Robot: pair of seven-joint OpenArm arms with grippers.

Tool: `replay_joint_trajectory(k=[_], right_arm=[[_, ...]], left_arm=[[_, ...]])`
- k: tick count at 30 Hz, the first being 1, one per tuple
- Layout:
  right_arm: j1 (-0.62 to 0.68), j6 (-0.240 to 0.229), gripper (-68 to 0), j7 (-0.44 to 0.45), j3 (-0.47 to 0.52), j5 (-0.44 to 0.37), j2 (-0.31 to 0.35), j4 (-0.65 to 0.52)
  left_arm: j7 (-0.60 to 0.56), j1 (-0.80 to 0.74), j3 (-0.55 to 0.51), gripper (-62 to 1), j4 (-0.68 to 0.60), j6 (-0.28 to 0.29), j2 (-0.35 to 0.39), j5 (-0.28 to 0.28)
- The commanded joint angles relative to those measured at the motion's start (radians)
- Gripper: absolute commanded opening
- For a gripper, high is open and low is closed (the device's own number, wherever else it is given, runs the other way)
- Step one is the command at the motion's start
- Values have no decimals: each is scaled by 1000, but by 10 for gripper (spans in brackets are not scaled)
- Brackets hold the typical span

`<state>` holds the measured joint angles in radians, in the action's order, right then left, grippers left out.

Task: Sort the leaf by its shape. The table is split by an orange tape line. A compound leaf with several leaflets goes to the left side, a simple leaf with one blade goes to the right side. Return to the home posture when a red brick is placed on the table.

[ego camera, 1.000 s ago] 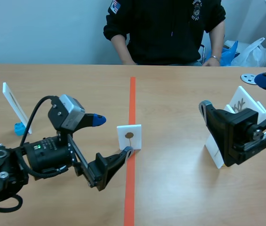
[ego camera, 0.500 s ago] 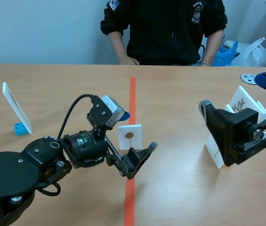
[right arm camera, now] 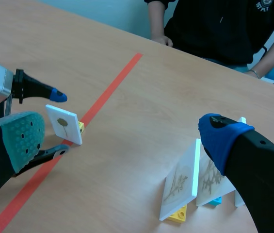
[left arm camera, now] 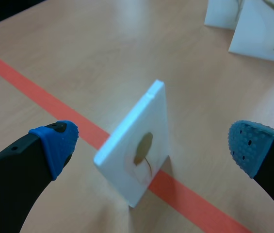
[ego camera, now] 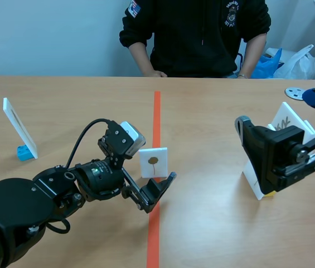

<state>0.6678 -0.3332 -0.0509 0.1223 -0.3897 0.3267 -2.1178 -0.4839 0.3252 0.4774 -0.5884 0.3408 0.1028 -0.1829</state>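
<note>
**White card (left arm camera: 149,116) on orange tape line (ego camera: 156,117), nothing gripped**

L gripper (left arm camera: 152,141) is spread wide, one finger each side of the white card, not touching it. Card stands upright on the line w/ a single-blade leaf (left arm camera: 143,147) on its face. R gripper (right arm camera: 122,138) is also spread, empty, near other leaf cards (right arm camera: 180,184) right of the line.

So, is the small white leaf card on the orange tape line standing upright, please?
Upright: the small white square card stands on edge on the orange tape line, between the open jaws of the left gripper.
</note>
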Motion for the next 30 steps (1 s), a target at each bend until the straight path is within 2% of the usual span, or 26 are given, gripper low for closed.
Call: replay_joint_trajectory(k=[1, 20, 23, 24, 26, 30], right_arm=[[-11, 3, 4, 16, 2, -7, 8, -1], [-11, 3, 4, 34, 2, -7, -5, -1], [-11, 3, 4, 34, 2, -7, -5, -1], [-11, 3, 4, 34, 2, -7, -5, -1], [-11, 3, 4, 34, 2, -7, -5, -1], [-11, 3, 4, 34, 2, -7, -5, -1]], left_arm=[[-18, 7, -5, 14, -17, 1, 0, 12], [-24, -15, -5, 14, -14, 5, -5, 14], [-22, -18, -5, -146, -14, 1, -6, 14], [-22, -18, -5, -181, -14, 1, -6, 14], [-21, -18, -5, -212, -14, -3, -8, 14], [-11, -18, -5, -221, -13, -15, -19, 26]])
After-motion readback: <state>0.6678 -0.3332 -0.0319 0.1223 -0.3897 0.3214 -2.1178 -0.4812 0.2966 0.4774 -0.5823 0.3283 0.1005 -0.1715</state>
